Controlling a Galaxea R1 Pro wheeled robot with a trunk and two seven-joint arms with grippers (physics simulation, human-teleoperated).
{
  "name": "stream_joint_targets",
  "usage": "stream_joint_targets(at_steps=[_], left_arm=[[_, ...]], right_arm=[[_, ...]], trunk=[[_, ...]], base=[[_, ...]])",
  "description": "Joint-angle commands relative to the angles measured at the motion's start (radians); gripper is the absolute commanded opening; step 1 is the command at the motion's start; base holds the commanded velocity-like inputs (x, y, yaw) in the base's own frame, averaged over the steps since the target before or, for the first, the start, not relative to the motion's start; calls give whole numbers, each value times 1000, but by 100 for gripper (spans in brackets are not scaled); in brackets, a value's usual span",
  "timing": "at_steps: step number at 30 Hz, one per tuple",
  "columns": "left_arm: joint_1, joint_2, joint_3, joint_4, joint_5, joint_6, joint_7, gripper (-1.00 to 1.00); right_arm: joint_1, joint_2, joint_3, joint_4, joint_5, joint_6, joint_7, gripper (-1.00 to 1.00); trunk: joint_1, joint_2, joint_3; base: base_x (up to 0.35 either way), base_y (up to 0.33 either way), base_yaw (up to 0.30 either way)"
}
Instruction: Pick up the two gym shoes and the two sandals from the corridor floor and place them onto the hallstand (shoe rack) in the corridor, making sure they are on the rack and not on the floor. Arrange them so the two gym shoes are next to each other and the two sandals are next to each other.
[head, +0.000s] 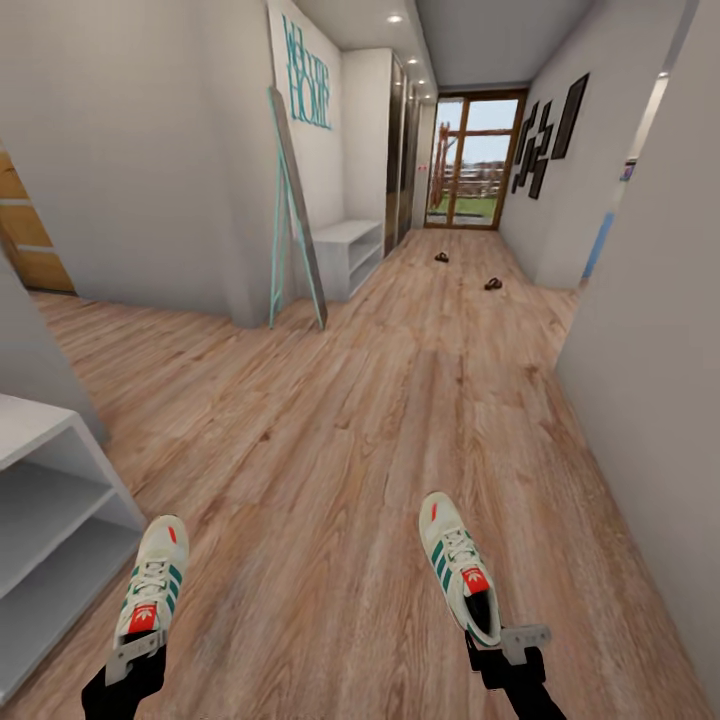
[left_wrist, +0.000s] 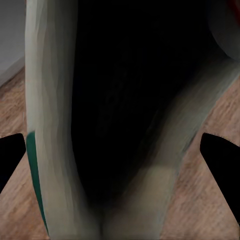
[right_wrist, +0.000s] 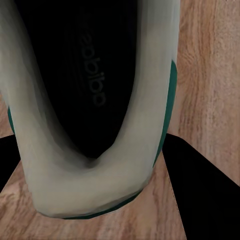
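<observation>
So the robot's got a sneaker in each arm. The left pincer is clamped on the heel of the left gym shoe, toe pointing away down the corridor, and the right pincer has the heel of the right gym shoe the same way, that one angled a bit with its toe leaning left. Both shoes show over the wood floor at the near end of the corridor, well apart from each other; can't tell for sure from the head view whether they're lifted or resting on it.

Left wrist view is basically looking straight into the dark opening of the shoe, with dark fingers on either side. Right wrist view is the same deal, heel collar of the other shoe sitting between the two black fingers.

A light-grey shelf unit sits by the left wall, just beside the left shoe. Way down the corridor the two brown sandals lie on the floor near the glass door, apart from each other, the other one further back. There's also a low white bench on the left wall and a tall mirror leaning at the wall corner.
</observation>
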Motion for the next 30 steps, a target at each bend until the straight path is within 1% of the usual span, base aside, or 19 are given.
stream_joint_targets(at_steps=[1, 20, 24, 30], left_arm=[[-1, -1, 9, -2, -7, -3, -8, -100], [-1, -1, 9, -2, -3, -3, -8, -100], [-1, -1, 9, -2, -3, -3, -8, -100], [-1, -1, 10, -2, -3, -3, -8, -100]], right_arm=[[0, -1, 1, 1, 7, -3, -2, -100], [0, -1, 1, 2, 7, -3, -1, -100], [0, -1, 1, 2, 7, -2, -1, -100], [0, -1, 1, 2, 7, -2, -1, -100]], trunk=[[0, 0, -1], [0, 0, -1], [0, 0, -1], [0, 0, -1]], base=[[0, -268, 279], [0, -258, 279], [0, -122, 279], [0, -15, 279]])
